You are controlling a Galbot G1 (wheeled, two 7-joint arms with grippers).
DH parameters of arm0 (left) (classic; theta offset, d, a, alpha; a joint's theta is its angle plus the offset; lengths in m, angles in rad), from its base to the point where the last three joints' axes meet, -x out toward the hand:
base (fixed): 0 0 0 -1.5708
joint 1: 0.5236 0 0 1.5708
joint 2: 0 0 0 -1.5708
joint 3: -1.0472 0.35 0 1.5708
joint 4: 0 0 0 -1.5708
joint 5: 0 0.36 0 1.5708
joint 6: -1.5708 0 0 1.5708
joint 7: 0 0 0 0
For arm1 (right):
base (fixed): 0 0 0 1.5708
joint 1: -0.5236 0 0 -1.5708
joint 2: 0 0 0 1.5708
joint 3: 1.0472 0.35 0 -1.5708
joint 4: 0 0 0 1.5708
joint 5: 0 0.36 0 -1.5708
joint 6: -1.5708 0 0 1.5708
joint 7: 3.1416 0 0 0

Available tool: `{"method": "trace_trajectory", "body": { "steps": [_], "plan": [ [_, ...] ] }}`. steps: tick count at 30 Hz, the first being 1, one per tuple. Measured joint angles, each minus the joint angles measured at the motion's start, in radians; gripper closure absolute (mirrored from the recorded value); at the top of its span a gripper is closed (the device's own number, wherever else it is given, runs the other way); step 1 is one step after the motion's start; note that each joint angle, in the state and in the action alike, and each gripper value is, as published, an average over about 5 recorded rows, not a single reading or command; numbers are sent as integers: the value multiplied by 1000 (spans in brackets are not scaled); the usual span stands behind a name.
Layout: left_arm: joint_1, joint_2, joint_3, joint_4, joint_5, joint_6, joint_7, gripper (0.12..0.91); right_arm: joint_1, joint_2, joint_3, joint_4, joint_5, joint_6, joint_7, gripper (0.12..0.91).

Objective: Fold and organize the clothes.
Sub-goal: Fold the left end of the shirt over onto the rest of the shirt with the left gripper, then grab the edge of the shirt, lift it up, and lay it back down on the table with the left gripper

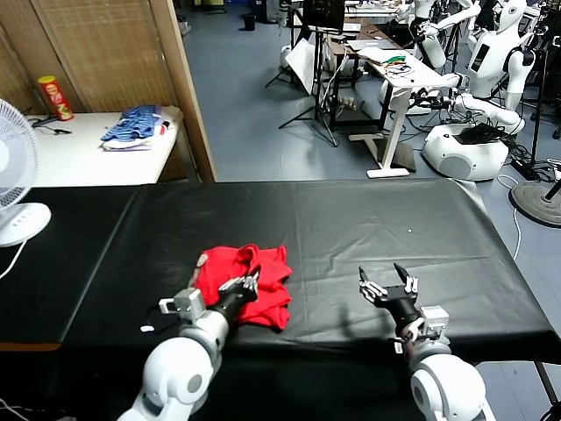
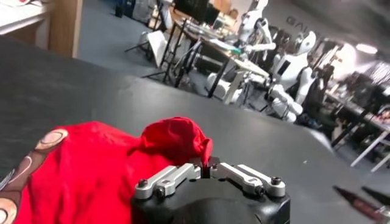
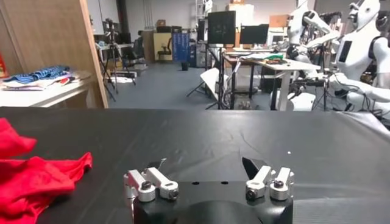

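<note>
The clothes, a crumpled bright red T-shirt (image 1: 237, 270), lie on the black table (image 1: 368, 219) left of centre near the front edge. My left gripper (image 1: 250, 281) sits on the shirt's middle, slightly to the far right, shut on a raised fold of red fabric. In the left wrist view the gripper (image 2: 205, 165) pinches that fold and the T-shirt (image 2: 91, 176) spreads out beyond it. A bit of brown-and-white print (image 2: 29, 167) shows at one edge. My right gripper (image 1: 387, 282) hovers open over bare table, well to the right of the shirt. The right wrist view shows this gripper (image 3: 207, 169) empty, with the T-shirt (image 3: 30, 179) off to one side.
A white fan (image 1: 13, 180) stands at the table's left end. Behind it a white side table (image 1: 79, 153) carries a blue striped garment pile (image 1: 136, 125) and a red can (image 1: 55, 96). A wooden partition (image 1: 180, 79) rises behind. Other robots (image 1: 478, 96) and desks stand at the back right.
</note>
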Motion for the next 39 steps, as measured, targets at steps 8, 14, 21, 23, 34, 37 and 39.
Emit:
{"method": "trace_trajectory", "body": {
  "steps": [8,14,21,23,34,37,39],
  "plan": [
    [-8,-42,28,44,88,-41,34,875,-1,-2,1,-2,-1,0,-2,227],
    [-7,-87,54,96,111,-68,59,753,20,-16,-7,-23,-1,5,-9,227],
    [-8,-99,64,80,50,-66,87,361,78,-40,-57,-64,0,3,-50,227],
    [-9,-82,49,58,72,-70,106,289,104,-46,-86,-81,-1,2,-69,227],
    [67,96,-127,32,235,-148,163,232,313,4,-342,-265,-103,21,-92,227],
    [92,104,-171,47,248,-159,173,232,353,32,-399,-326,-152,21,-96,227],
    [104,104,-194,59,247,-163,180,232,366,46,-424,-357,-189,15,-97,227]
  ]
}}
